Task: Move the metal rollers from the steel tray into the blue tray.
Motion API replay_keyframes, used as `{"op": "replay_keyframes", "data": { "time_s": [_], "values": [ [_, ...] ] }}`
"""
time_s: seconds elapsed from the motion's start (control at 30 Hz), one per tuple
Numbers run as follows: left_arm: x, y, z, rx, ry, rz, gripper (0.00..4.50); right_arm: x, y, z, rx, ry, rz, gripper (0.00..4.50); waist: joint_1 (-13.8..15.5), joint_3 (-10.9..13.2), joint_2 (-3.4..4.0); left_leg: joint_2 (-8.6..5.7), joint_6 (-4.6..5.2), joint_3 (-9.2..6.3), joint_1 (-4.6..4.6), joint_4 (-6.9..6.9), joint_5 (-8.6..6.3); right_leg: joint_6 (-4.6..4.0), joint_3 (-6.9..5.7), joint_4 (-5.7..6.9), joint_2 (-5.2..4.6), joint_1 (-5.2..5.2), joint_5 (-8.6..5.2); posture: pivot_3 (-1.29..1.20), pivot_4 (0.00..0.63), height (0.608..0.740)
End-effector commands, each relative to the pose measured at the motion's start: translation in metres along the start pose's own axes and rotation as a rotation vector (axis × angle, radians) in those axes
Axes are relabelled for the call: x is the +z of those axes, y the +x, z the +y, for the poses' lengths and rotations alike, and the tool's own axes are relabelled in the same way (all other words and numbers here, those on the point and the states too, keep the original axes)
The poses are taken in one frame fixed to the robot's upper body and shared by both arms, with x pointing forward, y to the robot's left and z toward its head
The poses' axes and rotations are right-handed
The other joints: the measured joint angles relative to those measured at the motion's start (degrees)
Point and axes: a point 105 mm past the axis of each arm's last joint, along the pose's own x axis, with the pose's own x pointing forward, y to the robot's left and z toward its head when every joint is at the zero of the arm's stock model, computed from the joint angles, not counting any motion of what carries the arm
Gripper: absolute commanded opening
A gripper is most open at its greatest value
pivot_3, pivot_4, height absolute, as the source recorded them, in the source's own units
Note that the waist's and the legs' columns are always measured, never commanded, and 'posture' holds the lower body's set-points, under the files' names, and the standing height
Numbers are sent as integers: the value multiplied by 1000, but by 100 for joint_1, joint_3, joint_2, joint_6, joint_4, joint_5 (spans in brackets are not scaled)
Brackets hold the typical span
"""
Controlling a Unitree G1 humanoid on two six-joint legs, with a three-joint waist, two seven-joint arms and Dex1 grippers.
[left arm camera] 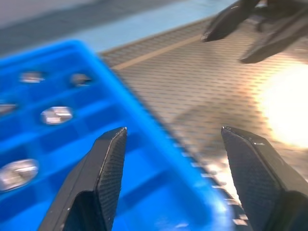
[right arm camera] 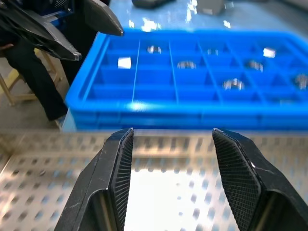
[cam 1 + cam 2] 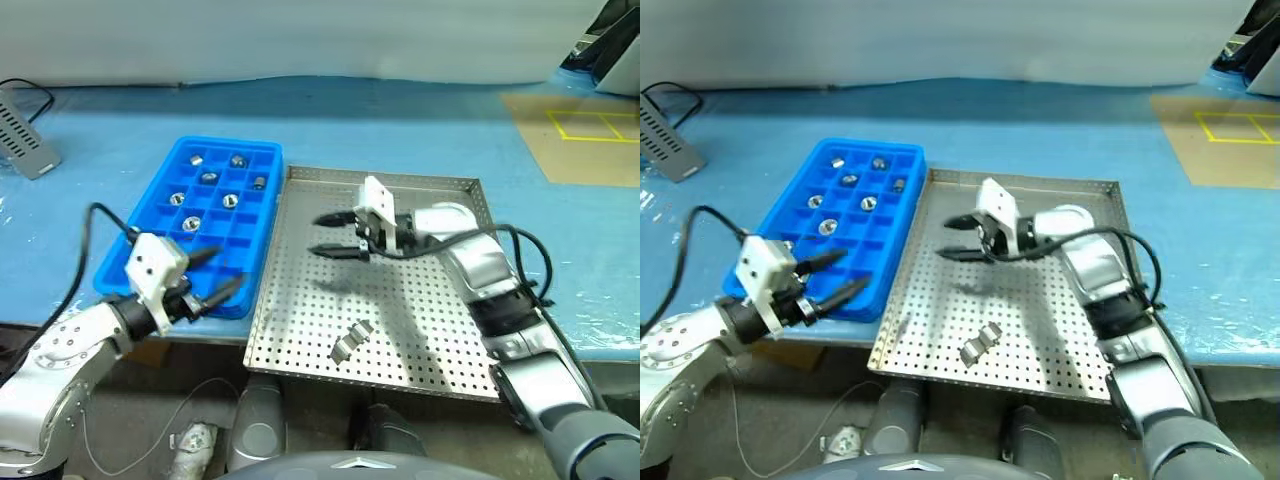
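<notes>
Two metal rollers (image 3: 351,340) on steel tray (image 3: 440,375) — blurred, outlines unclear.

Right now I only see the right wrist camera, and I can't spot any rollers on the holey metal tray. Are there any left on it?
Observer: Yes. A small cluster of metal rollers lies on the steel tray near its front edge, closer to the robot than the right gripper.
Operator: Is my other hand holding one?
Observer: No. The left gripper hangs at the near corner of the blue tray, with its fingers open and nothing between them.
</notes>
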Motion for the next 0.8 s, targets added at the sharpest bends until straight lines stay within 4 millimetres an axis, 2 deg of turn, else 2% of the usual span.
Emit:
{"op": "replay_keyframes", "data": {
  "time_s": [0.03, 0.13, 0.2, 0.33, 0.47, 0.6, 0.8],
  "values": [
    [-3, 6, -21, -173, 13, 33, 3305, 10, -9, 23, 41, -45, -1, 2714, -117, -1, 2, 2, -5, 0, 0, -3, 3, 0, 1, 1, 5, -3, 0, 143, 150, 740],
    [-9, 16, -34, -316, 11, 59, 3305, -1, -19, 37, 42, -35, 59, 2714, -277, -2, 5, 0, -13, 4, 14, -14, 8, 0, 9, 2, 6, 0, 0, 81, 150, 740],
    [-10, 22, -36, -364, 28, 61, 3305, -9, -25, 44, 40, -32, 95, 2714, -345, -2, 5, -2, -14, 10, 31, -19, 8, -4, 18, 1, 6, 14, -4, 50, 150, 740],
    [-9, 31, -34, -403, 37, 51, 3305, -26, -36, 61, 50, -10, 162, 2714, -489, -3, 5, -8, -13, 20, 54, -22, 8, -14, 34, 1, 5, 30, -10, 11, 150, 740],
    [-12, 34, -40, -417, 32, 53, 3305, -38, -36, 82, 79, 29, 188, 2714, -631, -3, 4, -8, -10, 23, 55, -24, 7, -15, 39, -3, 5, 29, -10, -1, 150, 740],
    [-15, 32, -47, -422, 14, 57, 3305, -36, -30, 93, 94, 47, 188, 2714, -765, -3, 4, -8, -8, 24, 56, -26, 6, -16, 39, -3, 8, 28, -9, 5, 150, 740],
    [-15, 25, -53, -397, -9, 69, 3305, -37, -24, 97, 80, 48, 192, 2714, -772, -3, 4, -10, -2, 24, 71, -23, 2, -17, 39, -3, 4, 46, -11, 32, 150, 740]
  ]
}}
